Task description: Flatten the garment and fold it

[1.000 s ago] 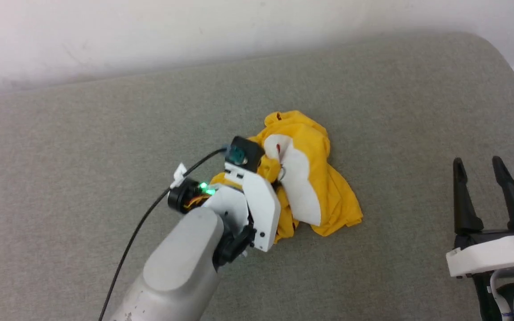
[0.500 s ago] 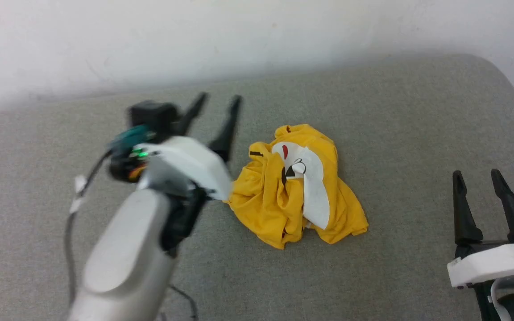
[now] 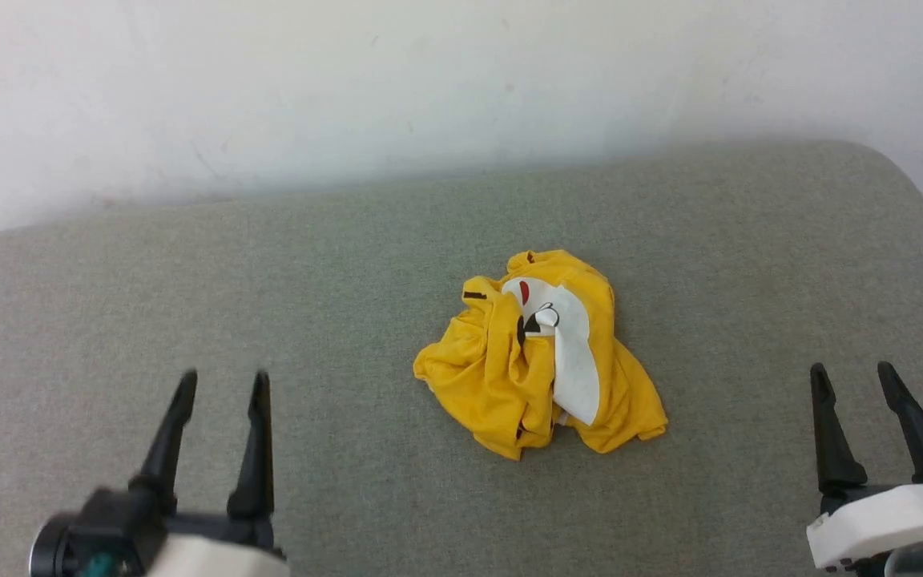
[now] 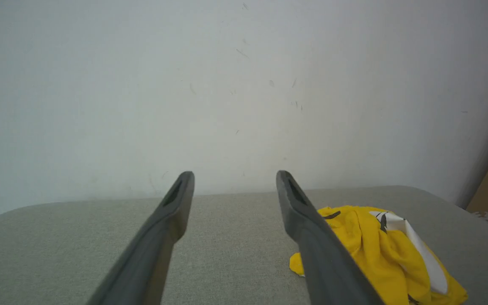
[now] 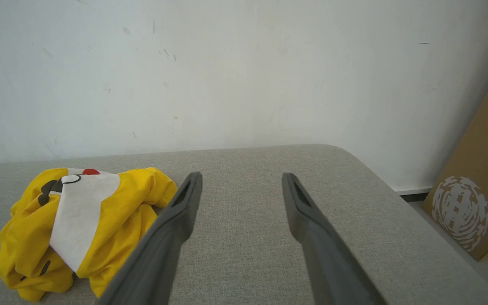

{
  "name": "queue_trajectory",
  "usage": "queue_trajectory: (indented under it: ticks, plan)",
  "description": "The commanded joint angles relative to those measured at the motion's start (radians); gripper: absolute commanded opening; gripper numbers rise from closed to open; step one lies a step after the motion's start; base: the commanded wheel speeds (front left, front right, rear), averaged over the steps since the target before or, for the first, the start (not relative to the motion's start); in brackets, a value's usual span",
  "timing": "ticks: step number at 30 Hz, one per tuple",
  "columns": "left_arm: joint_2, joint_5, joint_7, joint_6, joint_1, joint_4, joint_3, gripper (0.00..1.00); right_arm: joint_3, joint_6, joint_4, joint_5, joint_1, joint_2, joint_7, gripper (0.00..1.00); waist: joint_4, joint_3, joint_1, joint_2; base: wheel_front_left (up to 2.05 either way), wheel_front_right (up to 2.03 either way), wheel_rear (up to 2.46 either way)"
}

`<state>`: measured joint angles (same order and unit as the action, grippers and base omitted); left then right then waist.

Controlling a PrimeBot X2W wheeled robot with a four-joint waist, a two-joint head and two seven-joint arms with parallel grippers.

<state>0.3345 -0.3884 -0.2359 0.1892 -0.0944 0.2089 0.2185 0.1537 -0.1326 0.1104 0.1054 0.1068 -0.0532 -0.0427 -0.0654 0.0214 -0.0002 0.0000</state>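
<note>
The garment (image 3: 540, 354) is a bright yellow shirt lying crumpled in a heap at the middle of the grey padded surface, with white, black and red print showing on its folds. My left gripper (image 3: 225, 377) stands open at the lower left, well clear of the heap, nothing between its fingers. My right gripper (image 3: 850, 369) stands open at the lower right, also apart from the cloth. In the left wrist view the garment (image 4: 379, 250) lies to the right of the left gripper (image 4: 234, 174). In the right wrist view the garment (image 5: 79, 220) lies left of the right gripper (image 5: 242, 176).
The grey fabric-covered surface (image 3: 349, 264) runs back to a white wall (image 3: 429, 80) and has rounded corners at the far right and far left. A brown cardboard box (image 5: 481, 178) leans against the wall on the floor to the right.
My left gripper let go of the garment, opened, and drew back to the lower left. The heap now lies free on the surface. The head camera tilted, shifting the whole picture down.
</note>
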Motion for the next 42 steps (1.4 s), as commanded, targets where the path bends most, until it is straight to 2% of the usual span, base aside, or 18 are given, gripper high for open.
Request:
queue_trajectory:
  ticks: [1,6,13,16,20,27,30,34,35,36,37,42]
  plan:
    - [0.012,0.022,-0.008,0.009,-0.025,0.003,-0.003,1.0,-0.002,0.002,0.003,0.0,0.011,0.003,0.004,1.0,0.004,-0.001,0.0002,0.0,0.0,0.0,0.0]
    - [-0.03,0.026,-0.023,0.024,-0.116,0.003,-0.012,1.0,0.011,0.002,0.002,0.012,0.021,0.003,0.014,1.0,0.026,0.004,0.0002,0.0,0.0,0.0,0.0]
    - [-0.092,0.037,-0.025,-0.009,-0.07,0.003,-0.016,1.0,-0.016,0.002,0.008,0.0,-0.058,0.001,0.093,1.0,0.065,0.049,0.0002,0.0,0.0,0.0,0.0]
    - [-0.111,0.049,-0.026,-0.024,-0.045,-0.002,-0.02,1.0,-0.058,0.002,-0.012,0.014,-0.133,-0.04,0.147,1.0,0.079,0.077,0.0002,0.0,0.0,0.0,0.0]
    - [-0.13,0.068,-0.026,-0.042,-0.026,-0.01,-0.023,1.0,-0.103,0.002,-0.079,0.087,-0.222,-0.102,0.255,1.0,0.104,0.115,0.0002,0.0,0.0,0.0,0.0]
    - [-0.172,0.095,-0.026,-0.075,0.015,-0.026,-0.022,1.0,-0.228,0.002,-0.188,0.155,-0.289,-0.252,0.411,1.0,0.173,0.194,0.0002,0.0,0.0,0.0,0.0]
    - [-0.191,0.104,-0.026,-0.089,0.028,-0.036,-0.021,1.0,-0.288,0.002,-0.227,0.179,-0.305,-0.288,0.439,1.0,0.198,0.219,0.0002,0.0,0.0,0.0,0.0]
    - [-0.213,0.115,-0.026,-0.109,0.042,-0.054,-0.018,1.0,-0.338,0.002,-0.301,0.201,-0.318,-0.299,0.444,1.0,0.228,0.238,0.0002,0.0,0.0,0.0,0.0]
    - [-0.217,0.116,-0.026,-0.113,0.045,-0.058,-0.019,1.0,-0.339,0.002,-0.326,0.207,-0.32,-0.293,0.447,0.55,0.232,0.239,0.0002,0.0,0.0,0.0,0.0]
    - [-0.221,0.118,-0.026,-0.117,0.047,-0.062,-0.02,1.0,-0.342,0.002,-0.349,0.208,-0.321,-0.288,0.45,0.29,0.235,0.239,0.0002,0.0,0.0,0.0,0.0]
    - [-0.224,0.12,-0.026,-0.119,0.048,-0.066,-0.022,1.0,-0.34,0.002,-0.37,0.21,-0.323,-0.283,0.45,0.0,0.238,0.237,0.0002,0.0,0.0,0.0,0.0]
    - [-0.233,0.138,-0.026,-0.122,0.039,-0.083,-0.04,1.0,-0.332,0.002,-0.399,0.198,-0.353,-0.276,0.408,0.0,0.222,0.209,0.0002,0.0,0.0,0.0,0.0]
